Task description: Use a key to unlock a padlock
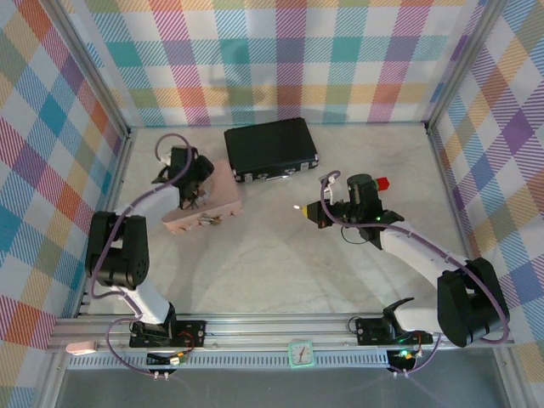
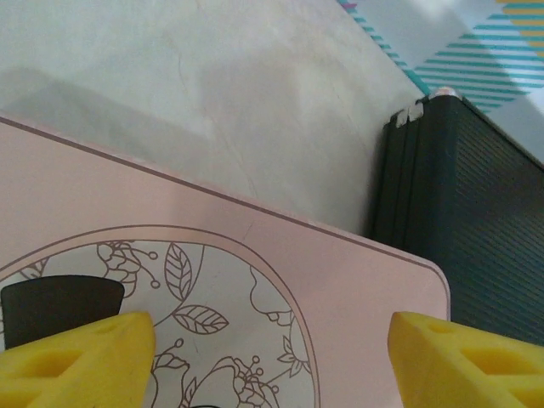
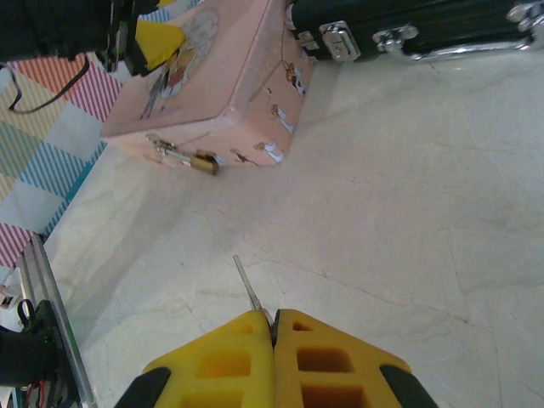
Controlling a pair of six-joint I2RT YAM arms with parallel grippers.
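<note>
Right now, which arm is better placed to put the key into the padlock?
The right. The right claw is shut on the key, blade pointing toward the padlock on the pink box. The left claw hangs open over that box.

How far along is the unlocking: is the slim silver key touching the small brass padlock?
Apart. Right wrist view: the slim key sits in the right pincer, bare table between its tip and the brass padlock on the pink box.
</note>
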